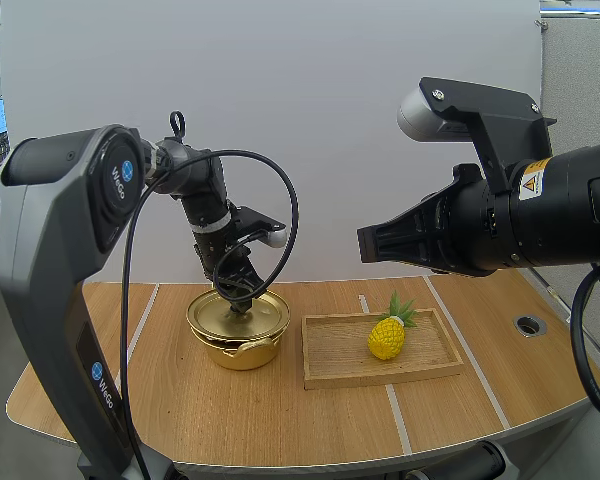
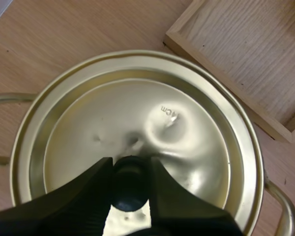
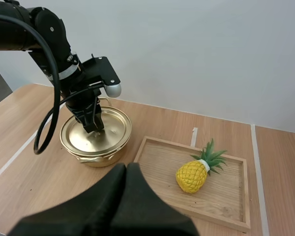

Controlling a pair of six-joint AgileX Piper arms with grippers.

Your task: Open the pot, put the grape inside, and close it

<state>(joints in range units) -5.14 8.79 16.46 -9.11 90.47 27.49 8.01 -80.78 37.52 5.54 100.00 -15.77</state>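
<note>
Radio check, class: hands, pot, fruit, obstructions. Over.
Left hand shut on black knob of seated round gold metal lid. Right hand shut, empty. Yellow pineapple lying in wooden tray.

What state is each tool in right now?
Left tool: closed on the lid knob of the pot.
Right tool: closed, holding nothing.

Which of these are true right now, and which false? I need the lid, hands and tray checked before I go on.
1. The lid lies off the pot. False: it sits on the pot.
2. The left hand pinches the lid's knob. True.
3. Grapes lie in the wooden tray. False: a pineapple lies there.
4. The right hand is shut on nothing. True.
5. The pot stands in the tray. False: it stands beside it, on the table.
</note>
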